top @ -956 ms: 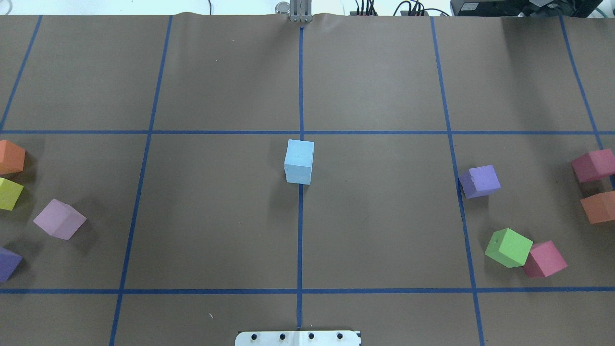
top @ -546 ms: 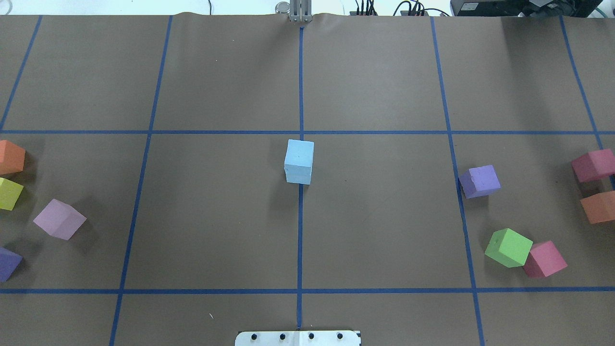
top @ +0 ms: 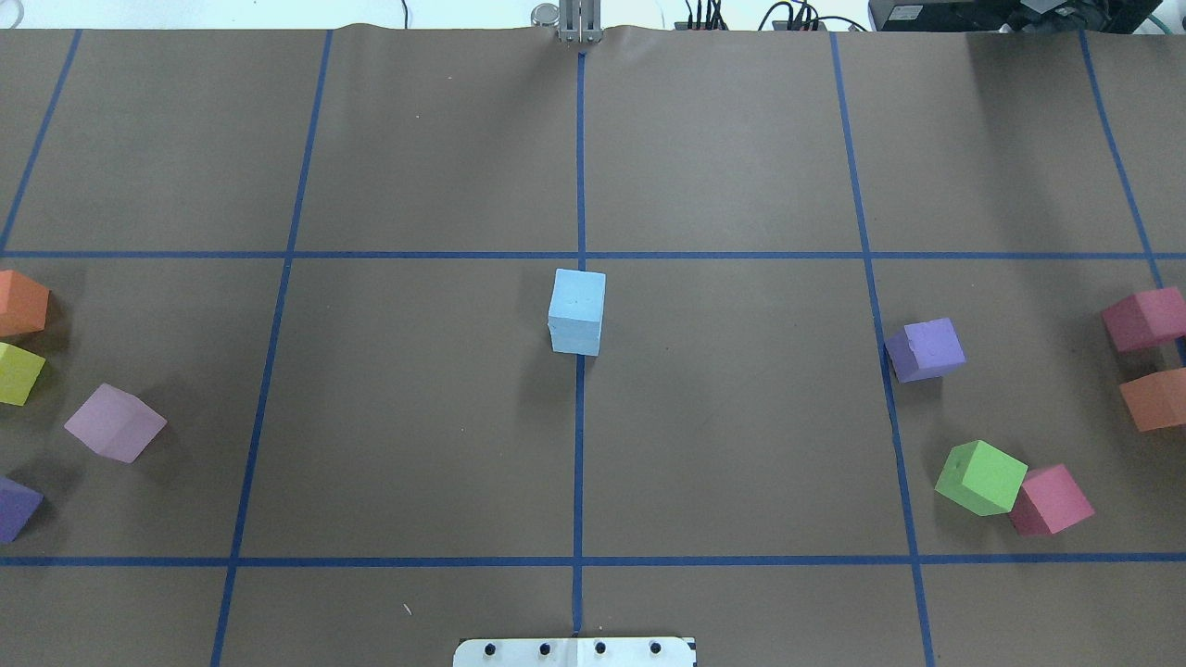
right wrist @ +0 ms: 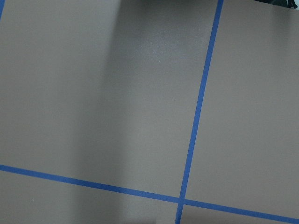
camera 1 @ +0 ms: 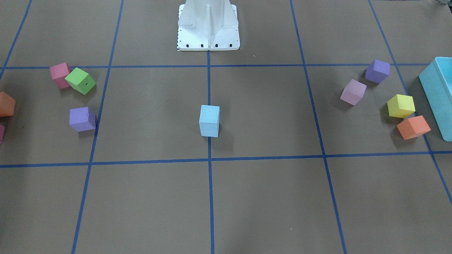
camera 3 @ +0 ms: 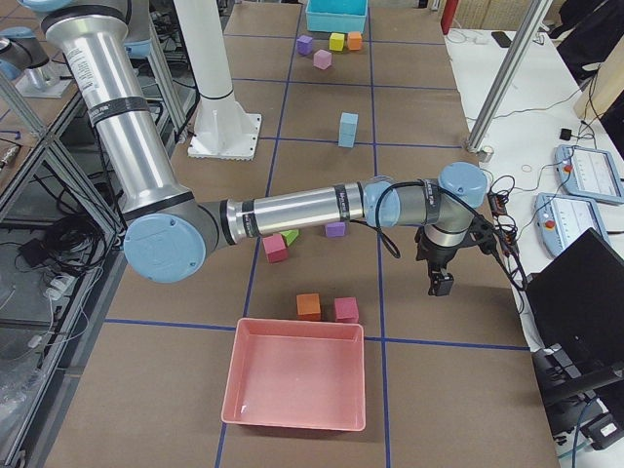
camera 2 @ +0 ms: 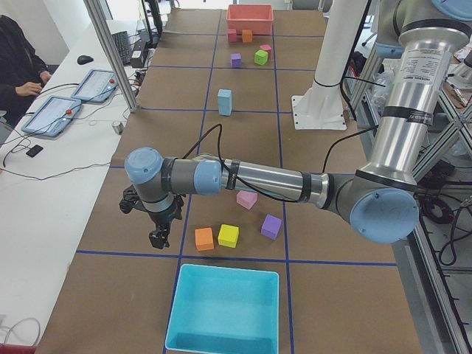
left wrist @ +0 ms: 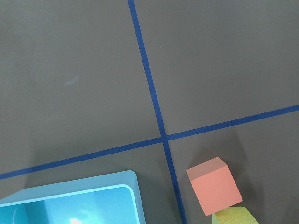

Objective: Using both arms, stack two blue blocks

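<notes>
L arm (camera 2: 251,179): stretched out low over the table's L end, wrist bent down.
L gripper (camera 2: 157,239): hangs over bare paper just beside the orange cube (camera 2: 204,238), nr the turquoise bin (camera 2: 225,313). Fingers apart or together? Can't tell, side view only.
L cubes: the orange one sits next to the yellow cube (top: 18,373), with the pale pink cube (top: 115,423) a bit inboard.
Centre: and there are the blue blocks (top: 576,312), one on top of the other, upright, right on the middle tape line (top: 579,463) and well apart from both grippers.
R cubes: lilac cube (top: 925,350) on its own; green cube (top: 980,477) touching the pink cube (top: 1050,500).
R arm (camera 3: 292,210): reaching out low at the table's R end.
R gripper (camera 3: 441,286): pointing down over bare paper, nr the red bin (camera 3: 292,380). Fingers' spacing: can't tell.
</notes>
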